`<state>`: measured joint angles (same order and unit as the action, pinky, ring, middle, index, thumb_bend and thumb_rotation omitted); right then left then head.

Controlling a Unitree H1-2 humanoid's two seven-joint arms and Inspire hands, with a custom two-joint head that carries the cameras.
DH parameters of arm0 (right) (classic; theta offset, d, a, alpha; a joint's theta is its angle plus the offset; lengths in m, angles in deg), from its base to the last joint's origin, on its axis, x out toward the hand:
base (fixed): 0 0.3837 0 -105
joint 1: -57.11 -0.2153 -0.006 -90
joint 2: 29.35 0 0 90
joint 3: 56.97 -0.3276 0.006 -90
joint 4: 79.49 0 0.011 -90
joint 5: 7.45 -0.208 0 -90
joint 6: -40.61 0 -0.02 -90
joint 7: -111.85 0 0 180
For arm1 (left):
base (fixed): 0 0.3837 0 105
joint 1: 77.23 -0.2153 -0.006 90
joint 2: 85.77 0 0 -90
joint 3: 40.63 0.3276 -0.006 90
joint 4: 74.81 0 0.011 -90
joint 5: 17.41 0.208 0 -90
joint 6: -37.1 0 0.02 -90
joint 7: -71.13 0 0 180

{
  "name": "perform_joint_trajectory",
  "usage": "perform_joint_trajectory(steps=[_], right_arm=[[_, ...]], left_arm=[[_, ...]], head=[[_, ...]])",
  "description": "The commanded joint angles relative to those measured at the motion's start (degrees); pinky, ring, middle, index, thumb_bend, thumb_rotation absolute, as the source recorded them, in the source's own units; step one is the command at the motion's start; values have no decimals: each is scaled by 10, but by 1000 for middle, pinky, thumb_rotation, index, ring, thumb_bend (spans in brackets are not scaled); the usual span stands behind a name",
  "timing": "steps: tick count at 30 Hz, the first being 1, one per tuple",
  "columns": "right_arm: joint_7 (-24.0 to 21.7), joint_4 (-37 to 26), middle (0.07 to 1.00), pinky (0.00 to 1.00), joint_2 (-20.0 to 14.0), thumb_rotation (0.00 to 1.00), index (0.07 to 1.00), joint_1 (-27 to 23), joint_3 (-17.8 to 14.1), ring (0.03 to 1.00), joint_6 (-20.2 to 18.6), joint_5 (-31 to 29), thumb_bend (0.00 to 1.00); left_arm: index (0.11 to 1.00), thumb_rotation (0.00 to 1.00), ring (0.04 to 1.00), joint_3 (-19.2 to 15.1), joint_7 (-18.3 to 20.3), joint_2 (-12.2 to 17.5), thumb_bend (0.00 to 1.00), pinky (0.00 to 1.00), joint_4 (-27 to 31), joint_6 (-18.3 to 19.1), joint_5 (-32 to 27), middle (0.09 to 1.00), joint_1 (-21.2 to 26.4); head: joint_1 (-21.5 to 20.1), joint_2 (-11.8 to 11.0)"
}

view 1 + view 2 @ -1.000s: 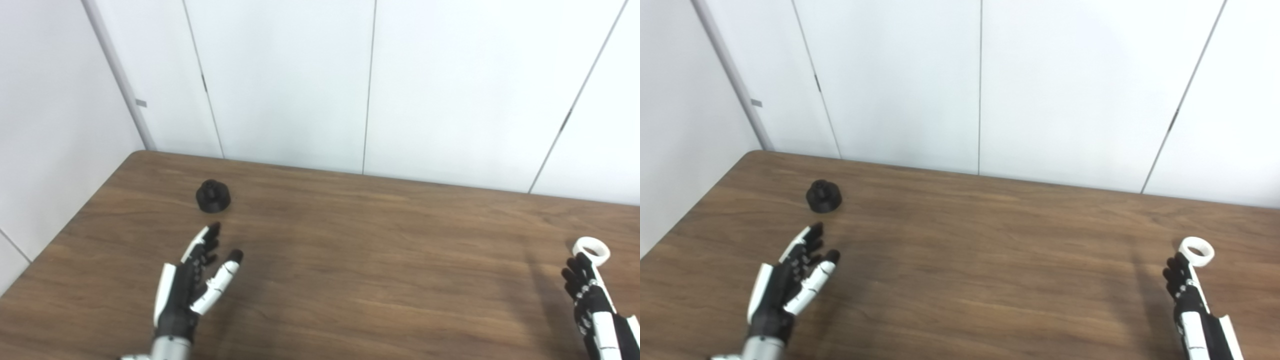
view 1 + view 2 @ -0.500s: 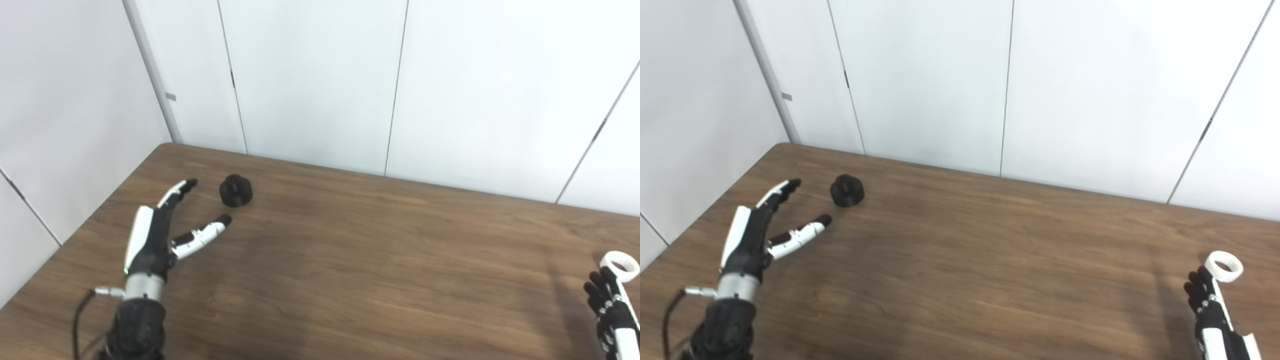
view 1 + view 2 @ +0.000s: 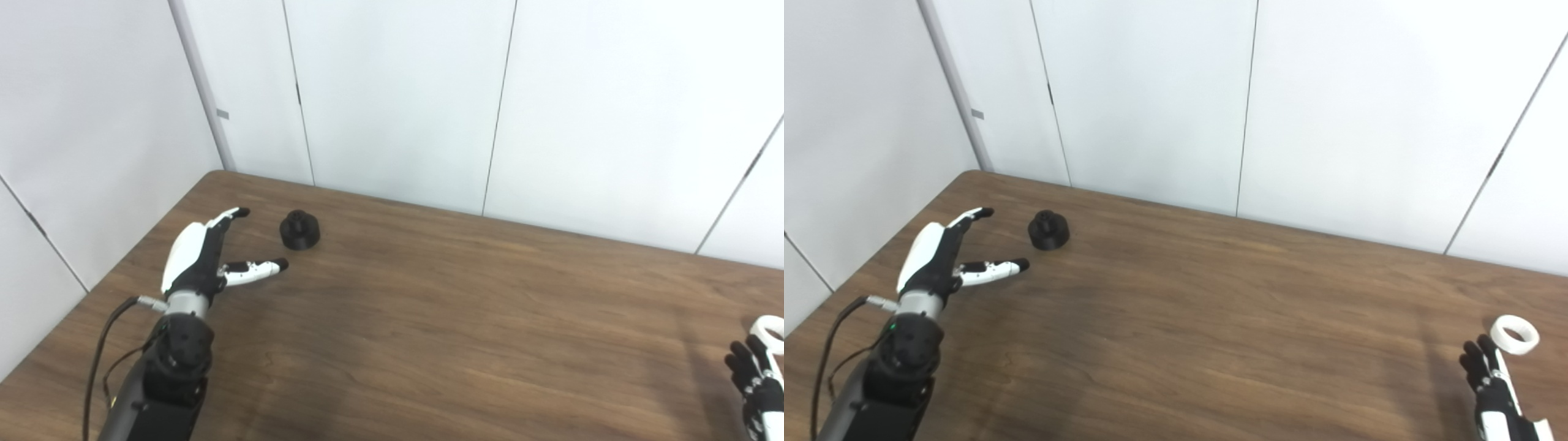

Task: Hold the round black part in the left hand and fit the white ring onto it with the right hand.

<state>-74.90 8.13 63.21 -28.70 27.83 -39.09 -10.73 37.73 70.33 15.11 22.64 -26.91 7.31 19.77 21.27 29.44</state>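
Bright, even overhead light; soft faint shadows on the table (image 3: 429, 318); sharp throughout.

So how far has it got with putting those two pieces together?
Barely begun. Nothing is picked up: the black part sits on the table, and the white ring lies far off at the other side. In hand: the left hand is open beside the black part, not touching it; the right hand is open just short of the ring. Left to do: grasp both, bring them together, fit the ring on.
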Motion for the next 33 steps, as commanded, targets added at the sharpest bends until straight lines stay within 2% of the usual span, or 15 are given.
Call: perform_joint_trajectory(steps=[1, 4, 12, 21, 33], right_arm=[[1, 28, 962, 1000, 21, 1000, 1000, 38, 9, 956, 4, -6, 474], [1, 23, 962, 1000, 21, 1000, 1000, 40, 10, 954, 1, -5, 485], [4, 26, 956, 1000, 23, 1000, 994, 41, 10, 944, 5, -2, 496], [3, 23, 950, 1000, 25, 1000, 989, 42, 8, 943, 2, -7, 498], [7, 18, 940, 1000, 25, 1000, 983, 48, 8, 929, 5, 2, 478]], left_arm=[[866, 237, 980, 9, -11, 28, 933, 929, -17, -14, 21, 931, 34], [865, 258, 977, 25, -11, 38, 956, 989, -52, -11, 28, 932, 55], [860, 285, 1000, 40, 16, 47, 997, 1000, -128, 3, 13, 938, 108], [832, 341, 1000, 99, 7, 81, 1000, 1000, -218, -14, 49, 945, 156], [822, 345, 1000, 135, 12, 90, 1000, 1000, -273, -12, 47, 944, 198]], head=[[1, 1], [0, 1], [-2, 3], [-6, 3], [-14, 4]])
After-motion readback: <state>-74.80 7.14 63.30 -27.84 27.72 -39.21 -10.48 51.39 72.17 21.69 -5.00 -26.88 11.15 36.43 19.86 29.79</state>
